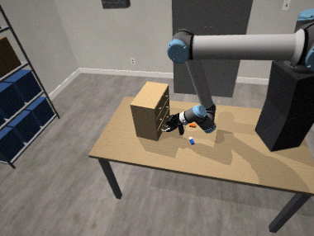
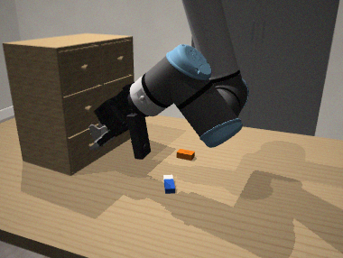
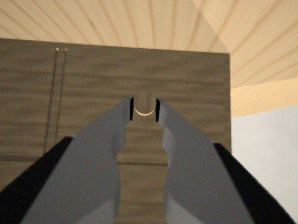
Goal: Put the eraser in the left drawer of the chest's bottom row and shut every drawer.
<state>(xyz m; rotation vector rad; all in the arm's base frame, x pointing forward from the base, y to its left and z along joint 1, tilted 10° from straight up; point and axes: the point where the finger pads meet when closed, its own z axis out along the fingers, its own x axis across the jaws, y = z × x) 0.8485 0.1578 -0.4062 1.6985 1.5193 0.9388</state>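
The wooden chest stands upright on the table, drawers facing the arm. My gripper is at the left drawer of the bottom row and is shut on its small handle, seen between the fingertips in the wrist view. The drawer front looks about flush with the chest. The blue and white eraser lies on the table in front of the chest, apart from the gripper; it also shows in the top view.
A small orange block lies on the table behind the eraser, under the wrist. The other drawers look shut. A dark robot pedestal stands at the table's right. A shelf with blue bins stands on the floor to the left.
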